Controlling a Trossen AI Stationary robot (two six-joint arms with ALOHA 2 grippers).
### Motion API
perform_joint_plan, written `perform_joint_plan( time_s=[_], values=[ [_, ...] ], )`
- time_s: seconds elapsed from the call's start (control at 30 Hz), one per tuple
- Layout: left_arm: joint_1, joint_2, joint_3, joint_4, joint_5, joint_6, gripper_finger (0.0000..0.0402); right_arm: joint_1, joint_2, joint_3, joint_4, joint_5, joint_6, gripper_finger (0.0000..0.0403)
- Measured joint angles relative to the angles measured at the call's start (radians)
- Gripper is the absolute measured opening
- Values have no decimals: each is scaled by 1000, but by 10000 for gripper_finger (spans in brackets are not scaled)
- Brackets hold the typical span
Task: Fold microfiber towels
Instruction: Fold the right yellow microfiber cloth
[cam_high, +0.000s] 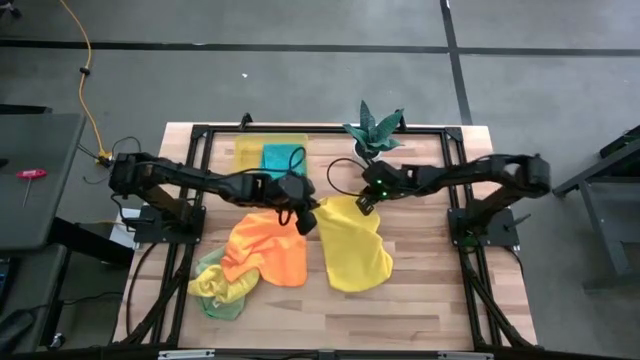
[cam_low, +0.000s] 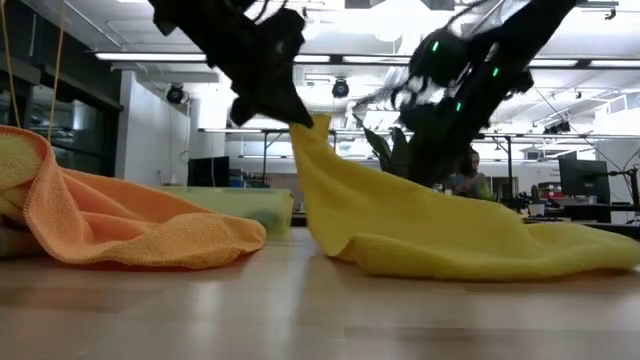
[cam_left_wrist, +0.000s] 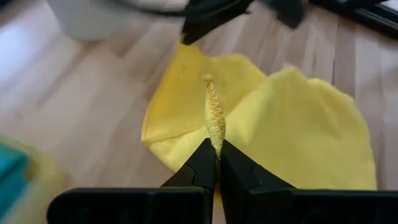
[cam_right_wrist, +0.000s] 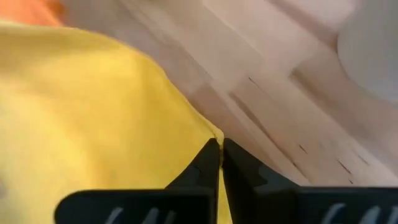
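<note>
A yellow microfiber towel (cam_high: 355, 245) lies mid-table, its far edge raised between both grippers. My left gripper (cam_high: 308, 222) is shut on its far left corner, and my right gripper (cam_high: 362, 205) is shut on its far right edge. Left of it an orange towel (cam_high: 265, 250) lies crumpled on the wood, partly over a green and a yellow towel (cam_high: 215, 290). A teal towel (cam_high: 282, 157) rests in the yellow bin (cam_high: 250, 150) at the far edge. My left gripper pinches a bunched corner (cam_left_wrist: 215, 124) of the yellow towel between its two fingertips, slanting down from the table's left. That corner (cam_low: 315, 125) is lifted clear; the cloth slopes down from it onto the table. My right gripper pinches the towel's edge (cam_right_wrist: 210, 132) between its two fingertips, slanting down from the right. Most of the towel (cam_low: 450, 235) lies on the table.
A potted plant (cam_high: 372, 128) stands at the far edge, just behind my right gripper. Bare wood (cam_high: 430, 300) lies near and right of the yellow towel. A black frame rail (cam_high: 460, 140) borders the table.
</note>
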Motion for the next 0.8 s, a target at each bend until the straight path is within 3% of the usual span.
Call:
perform_joint_plan(
  time_s=[0.27,0.43,0.6,0.8],
  values=[
    [79,-198,1,-43,10,135,0,62,-341,2,-150,83,57,1],
    [148,-302,1,-24,31,177,0,64,-496,82,-287,184,46,0],
    [211,-334,13,57,78,177,0,32,-525,216,-445,222,-25,0],
    [228,-327,112,45,87,255,0,-7,-514,387,-589,229,-125,0]
  ],
)
